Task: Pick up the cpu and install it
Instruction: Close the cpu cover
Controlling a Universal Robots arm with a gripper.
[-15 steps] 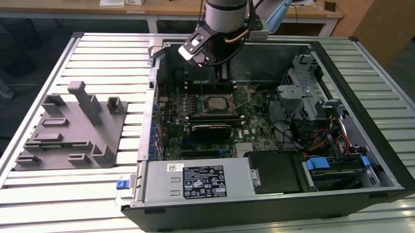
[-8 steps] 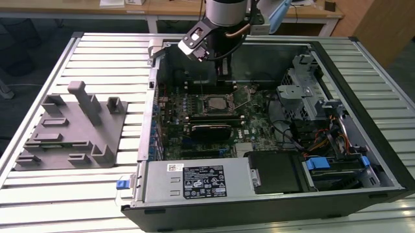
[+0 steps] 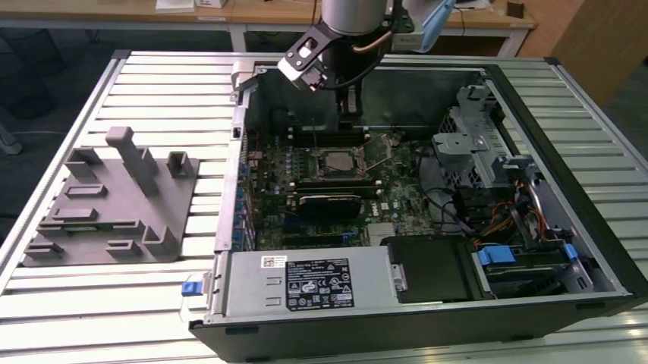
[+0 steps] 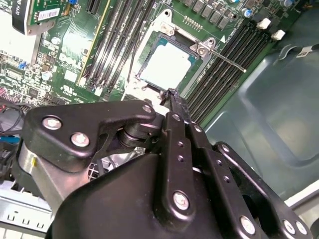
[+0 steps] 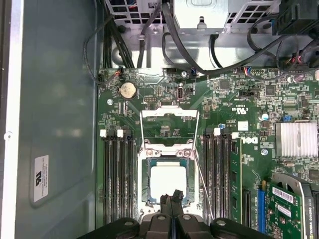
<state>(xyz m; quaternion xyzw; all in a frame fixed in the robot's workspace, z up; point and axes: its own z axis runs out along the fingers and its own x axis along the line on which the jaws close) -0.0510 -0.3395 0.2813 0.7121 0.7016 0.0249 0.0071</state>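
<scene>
We find the cpu (image 5: 167, 180) flat in its socket (image 5: 146, 180) (frame (image 5: 169, 110) up for access); jaws pressed together, w/o load.

Cpu (image 4: 167, 65) lies in socket (image 4: 151, 54); fingers (image 4: 175, 113) pressed together beside it.

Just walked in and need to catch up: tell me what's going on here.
The arm's gripper hangs inside the open case, shut and empty, just above the cpu's edge. The cpu lies in its socket on the motherboard, with the socket frame swung open. A grey tray sits outside the case.
</scene>
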